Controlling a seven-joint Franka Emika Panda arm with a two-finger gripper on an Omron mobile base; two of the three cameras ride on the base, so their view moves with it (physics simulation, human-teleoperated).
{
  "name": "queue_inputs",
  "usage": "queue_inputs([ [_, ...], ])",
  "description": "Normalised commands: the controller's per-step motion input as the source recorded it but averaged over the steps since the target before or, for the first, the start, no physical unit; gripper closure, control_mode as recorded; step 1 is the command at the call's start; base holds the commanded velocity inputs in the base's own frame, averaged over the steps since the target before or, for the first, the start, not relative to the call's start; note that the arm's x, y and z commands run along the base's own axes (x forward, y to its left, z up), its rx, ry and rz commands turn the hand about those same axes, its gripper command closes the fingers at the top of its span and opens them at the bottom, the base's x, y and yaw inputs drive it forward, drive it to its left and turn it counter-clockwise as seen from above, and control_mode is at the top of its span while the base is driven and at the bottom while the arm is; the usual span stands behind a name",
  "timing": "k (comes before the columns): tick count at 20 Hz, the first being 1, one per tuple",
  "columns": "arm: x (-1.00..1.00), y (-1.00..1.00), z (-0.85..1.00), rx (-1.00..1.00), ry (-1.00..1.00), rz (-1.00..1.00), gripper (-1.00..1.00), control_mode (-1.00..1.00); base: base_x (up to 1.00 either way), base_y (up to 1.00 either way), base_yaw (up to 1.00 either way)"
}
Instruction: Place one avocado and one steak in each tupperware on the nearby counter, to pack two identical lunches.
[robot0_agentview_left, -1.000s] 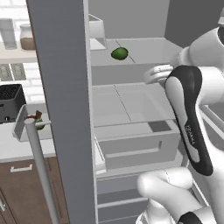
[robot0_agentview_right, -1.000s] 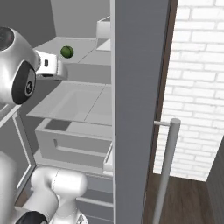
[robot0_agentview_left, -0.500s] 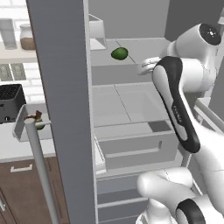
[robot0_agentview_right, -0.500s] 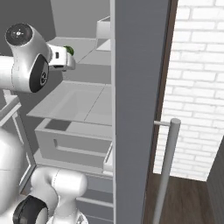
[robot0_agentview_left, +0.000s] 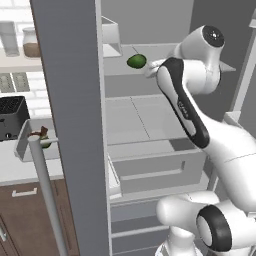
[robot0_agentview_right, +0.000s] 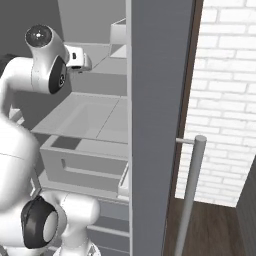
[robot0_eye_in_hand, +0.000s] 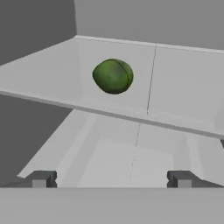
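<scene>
Though unlabelled, avocado (robot0_eye_in_hand: 113, 76) on shelf (robot0_eye_in_hand: 175, 100)

avocado (robot0_eye_in_hand: 113, 76) on upper fridge shelf (robot0_eye_in_hand: 175, 109) | hand (robot0_eye_in_hand: 111, 179) before shelf edge, apart from avocado

A tall grey open refrigerator (robot0_agentview_left: 150, 125) with pale shelves anchors the room. Beside its right door stands a white brick wall (robot0_agentview_right: 225, 100) above dark wooden floor (robot0_agentview_right: 210, 230); left, a pale wall shelf (robot0_agentview_left: 20, 60) holds jars.
</scene>
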Motion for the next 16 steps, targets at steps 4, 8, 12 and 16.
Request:
queue_inputs([
  [4, 0.66, 0.0, 0.0, 0.0, 0.0, 0.0, -1.0, -1.0, 0.0, 0.0, 0.0],
  [8, 0.82, 0.17, 0.0, 0.0, 0.0, -0.03, -1.0, -1.0, 0.0, 0.0, 0.0],
  [12, 0.77, 0.14, 0.0, 0.0, 0.04, 0.0, -1.0, -1.0, 0.0, 0.0, 0.0],
  [16, 0.69, 0.24, 0.0, 0.0, 0.04, 0.0, -1.0, -1.0, 0.0, 0.0, 0.0],
])
